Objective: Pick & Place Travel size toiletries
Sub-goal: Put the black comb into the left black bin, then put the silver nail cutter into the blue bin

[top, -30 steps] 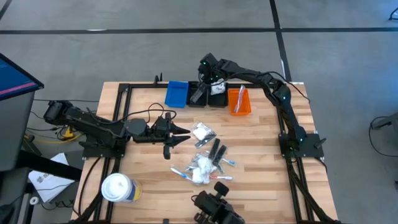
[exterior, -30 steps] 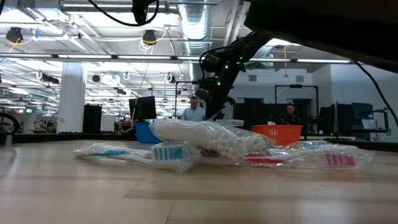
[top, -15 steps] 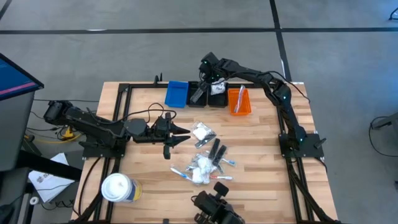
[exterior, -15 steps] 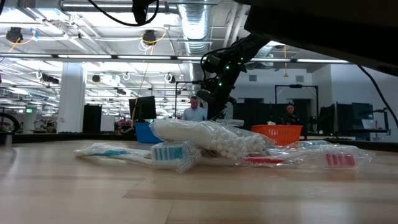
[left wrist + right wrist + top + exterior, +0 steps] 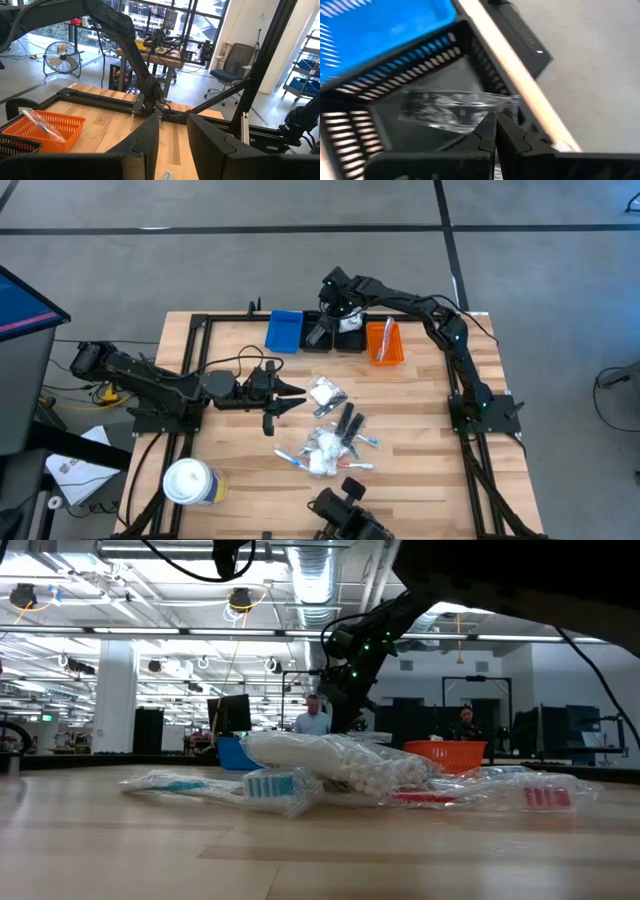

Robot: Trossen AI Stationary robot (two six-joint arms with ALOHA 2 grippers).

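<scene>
Right hand (image 5: pixel 495 131) pinches a clear sachet (image 5: pixel 455 106) over a black bin (image 5: pixel 380 100), bin floor visible.

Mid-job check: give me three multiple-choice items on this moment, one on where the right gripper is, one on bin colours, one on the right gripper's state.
1. Where is the right gripper?
A. Over a black bin
B. Above the white tub
C. Over the pile of toiletries

2. From the left arm's side to the right arm's, what colours are the four bins along the table's far edge?
A. Orange, blue, black, black
B. Blue, black, black, orange
C. Black, black, orange, blue

3. What state is the right gripper in?
A. Wide open
B. Shut on a comb
C. Shut on a clear sachet

Answers: 1 A, the high view shows it over the left black bin. 2 B, blue bin, two black bins, then orange bin. 3 C, its wrist view shows the fingertips pinching the clear packet above a black bin.
</scene>
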